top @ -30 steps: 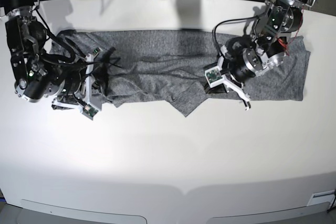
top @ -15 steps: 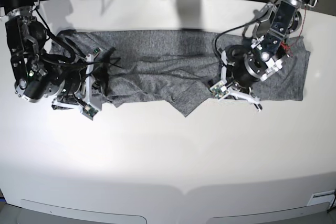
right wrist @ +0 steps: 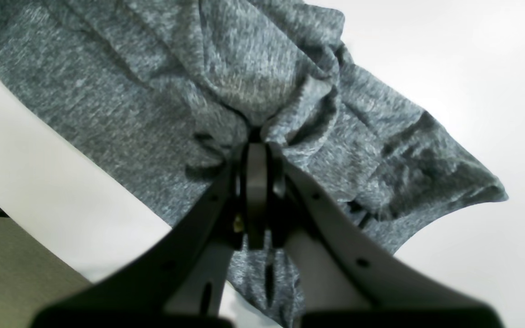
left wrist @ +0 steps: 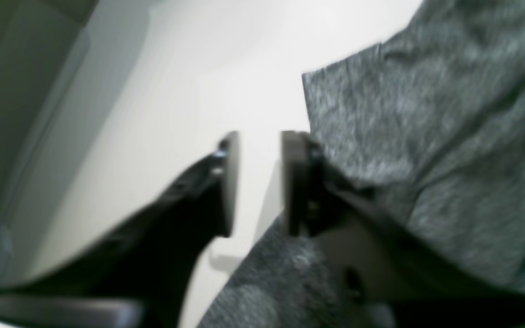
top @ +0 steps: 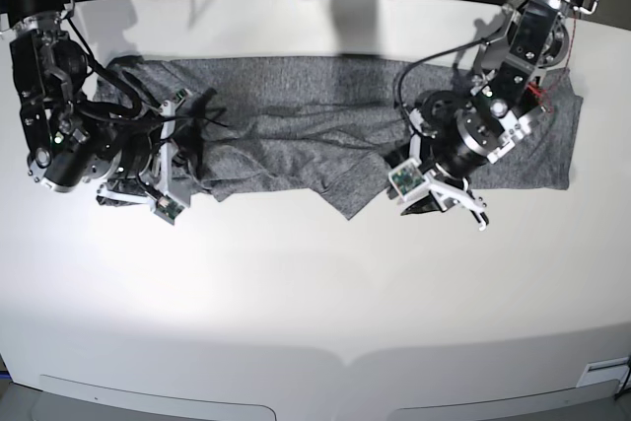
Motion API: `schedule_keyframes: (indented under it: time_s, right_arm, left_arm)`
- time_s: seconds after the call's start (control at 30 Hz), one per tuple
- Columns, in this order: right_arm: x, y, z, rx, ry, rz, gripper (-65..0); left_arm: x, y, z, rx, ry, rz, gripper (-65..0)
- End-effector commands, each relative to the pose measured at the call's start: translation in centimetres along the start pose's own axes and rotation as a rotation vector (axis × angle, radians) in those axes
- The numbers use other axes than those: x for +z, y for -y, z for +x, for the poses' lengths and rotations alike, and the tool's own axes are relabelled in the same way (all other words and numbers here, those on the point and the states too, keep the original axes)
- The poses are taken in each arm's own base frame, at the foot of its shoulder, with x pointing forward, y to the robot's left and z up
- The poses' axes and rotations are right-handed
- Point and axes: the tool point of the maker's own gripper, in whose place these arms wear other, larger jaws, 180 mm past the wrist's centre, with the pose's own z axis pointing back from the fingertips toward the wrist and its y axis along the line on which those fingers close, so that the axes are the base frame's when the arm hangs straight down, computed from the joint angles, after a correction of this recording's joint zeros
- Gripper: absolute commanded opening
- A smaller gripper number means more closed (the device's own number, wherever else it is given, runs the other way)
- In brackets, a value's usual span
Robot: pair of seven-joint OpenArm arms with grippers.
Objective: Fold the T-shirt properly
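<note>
T-shirt (top: pixel 296 130) rumpled | right end effector (right wrist: pixel 255 150) pinching bunched fabric | left end effector (left wrist: pixel 259 182) parted

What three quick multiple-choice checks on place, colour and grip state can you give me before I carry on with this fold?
1. Where does the T-shirt lie?
A. Spread across the far half of the table
B. Hanging off the near edge
C. Bunched in a near corner

2. What colour is it?
A. White
B. Heather grey
C. Red

3. What is the right gripper doing?
A. Open above bare table
B. Shut on nothing
C. Shut on a pinch of cloth

Key: 1 A, base view shows it stretched along the far side. 2 B, grey in every view. 3 C, fabric gathers at its closed fingers.
</note>
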Motion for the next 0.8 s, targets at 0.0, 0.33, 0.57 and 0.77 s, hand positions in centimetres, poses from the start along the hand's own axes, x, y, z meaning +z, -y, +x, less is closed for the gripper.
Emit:
schedule_keyframes:
  time_s: [0.0, 0.33, 0.57, 0.77]
  right_arm:
    - [0.7, 0.8, 0.7, 0.011, 0.024, -0.022, -65.0]
    - [0.7, 0.8, 0.8, 0.012, 0.028, -0.023, -65.0]
    - [0.7, 0.8, 0.8, 0.011, 0.028, -0.022, -65.0]
    - [0.7, 0.8, 0.8, 0.011, 0.028, -0.022, -65.0]
  left_arm:
    - [-0.1, -1.1, 0.4, -0.048, 0.021, 0.031, -46.0]
    - [-0.5, 2.1, 1.3, -0.178, 0.138, -0.077, -46.1]
    - [0.3, 3.4, -1.4, -0.366, 0.063, -0.149, -46.1]
    - [0.5, 3.0, -1.5, -0.373, 0.07, -0.134, -46.1]
